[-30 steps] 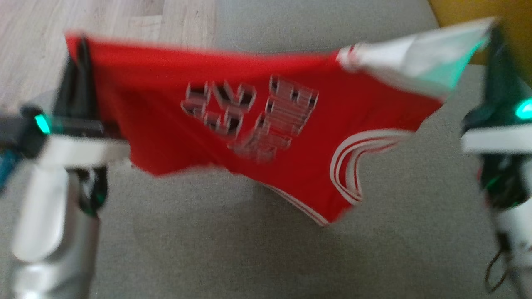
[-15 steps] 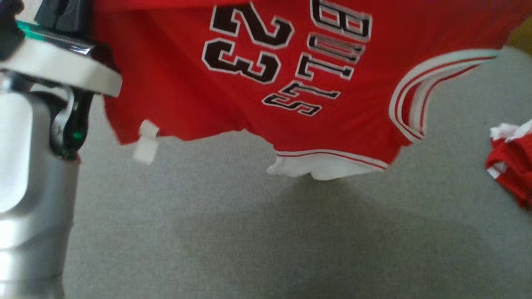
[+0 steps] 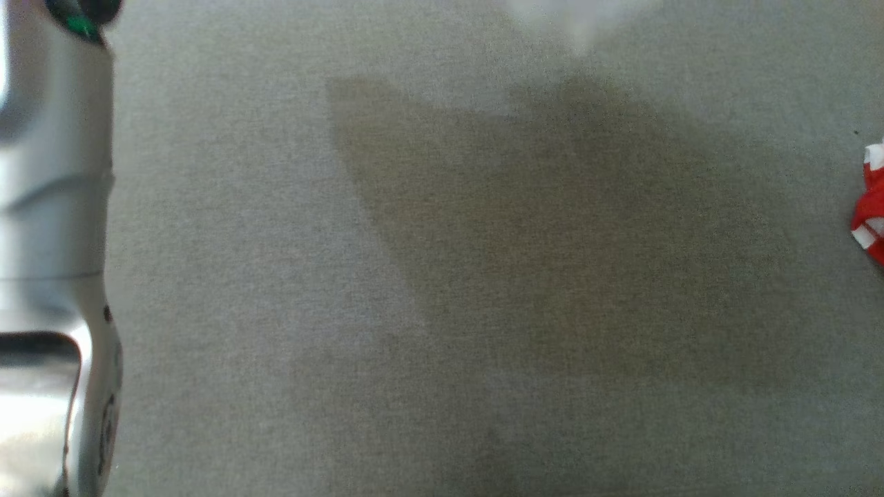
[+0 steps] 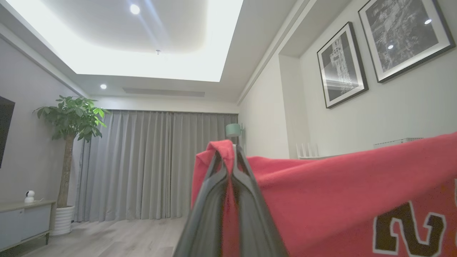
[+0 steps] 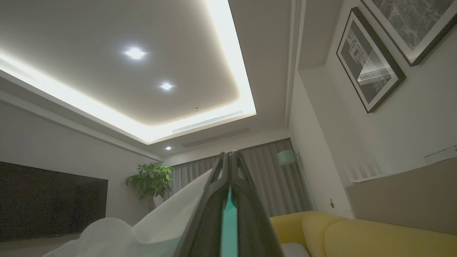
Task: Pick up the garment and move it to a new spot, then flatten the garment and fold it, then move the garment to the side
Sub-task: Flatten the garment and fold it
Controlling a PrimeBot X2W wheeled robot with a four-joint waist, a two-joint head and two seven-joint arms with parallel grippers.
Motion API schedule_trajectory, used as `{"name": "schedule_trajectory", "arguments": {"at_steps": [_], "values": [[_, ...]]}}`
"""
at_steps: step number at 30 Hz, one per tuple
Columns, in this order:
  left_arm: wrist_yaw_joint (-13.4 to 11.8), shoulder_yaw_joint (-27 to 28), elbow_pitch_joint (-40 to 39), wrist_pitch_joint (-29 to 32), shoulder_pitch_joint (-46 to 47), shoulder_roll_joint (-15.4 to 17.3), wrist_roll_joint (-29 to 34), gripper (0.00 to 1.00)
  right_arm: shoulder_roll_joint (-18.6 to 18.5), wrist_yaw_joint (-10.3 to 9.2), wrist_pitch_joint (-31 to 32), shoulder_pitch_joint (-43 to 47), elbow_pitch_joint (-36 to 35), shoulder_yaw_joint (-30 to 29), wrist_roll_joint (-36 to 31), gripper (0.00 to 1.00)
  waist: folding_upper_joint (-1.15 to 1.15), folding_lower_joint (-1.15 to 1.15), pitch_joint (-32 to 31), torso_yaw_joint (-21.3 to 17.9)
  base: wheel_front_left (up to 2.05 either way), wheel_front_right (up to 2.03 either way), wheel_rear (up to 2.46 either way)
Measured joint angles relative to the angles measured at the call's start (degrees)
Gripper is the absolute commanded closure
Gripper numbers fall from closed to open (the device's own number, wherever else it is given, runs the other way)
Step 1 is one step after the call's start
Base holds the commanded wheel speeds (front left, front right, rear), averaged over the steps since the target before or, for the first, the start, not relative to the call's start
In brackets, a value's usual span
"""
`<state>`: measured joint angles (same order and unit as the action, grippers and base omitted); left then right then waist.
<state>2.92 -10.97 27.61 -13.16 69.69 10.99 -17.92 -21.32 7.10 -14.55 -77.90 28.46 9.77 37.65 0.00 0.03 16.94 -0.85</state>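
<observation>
As the left jaws clench a fold of one red jersey [image 4: 339, 200], held aloft, the right jaws pinch white fabric [image 5: 167, 217]. One other red-and-white cloth [image 3: 871, 214] lies on the grey surface [image 3: 276, 241] below. Two framed pictures [image 4: 342, 66] hang on the wall.

Head camera straight down on grey surface [image 3: 483, 276], wrist cameras up along left pincer [image 4: 231, 157], right pincer [image 5: 230, 155] — sharing curtains [image 4: 142, 164], plant [image 4: 71, 117]

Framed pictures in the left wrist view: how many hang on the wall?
2. The near picture sits at that view's upper right corner; the far picture hangs beside it, toward the curtains. More may lie outside the view.
</observation>
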Motion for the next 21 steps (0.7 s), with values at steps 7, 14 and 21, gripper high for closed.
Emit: {"name": "schedule_trajectory", "arguments": {"at_steps": [7,14,21], "values": [[0.7,2.4,3.8,-1.6,-5.2,-1.2,-0.5,1.00,-0.2,0.00,-0.3,4.9,-2.0,-0.3,4.8,1.00,0.00,-0.04,0.2,-1.5,0.00,0.00,0.00],[2.2,8.1,3.6,-1.6,-32.0,-5.4,-0.7,1.00,-0.1,0.00,-0.2,35.7,-11.1,4.2,15.7,1.00,0.00,-0.02,-1.6,-3.5,0.00,0.00,0.00],[3.7,15.2,2.9,-1.5,-52.1,-8.6,-2.2,1.00,-0.7,0.00,-0.1,63.9,-18.8,8.0,20.6,1.00,0.00,-0.04,-5.3,-5.5,0.00,0.00,0.00]]}}
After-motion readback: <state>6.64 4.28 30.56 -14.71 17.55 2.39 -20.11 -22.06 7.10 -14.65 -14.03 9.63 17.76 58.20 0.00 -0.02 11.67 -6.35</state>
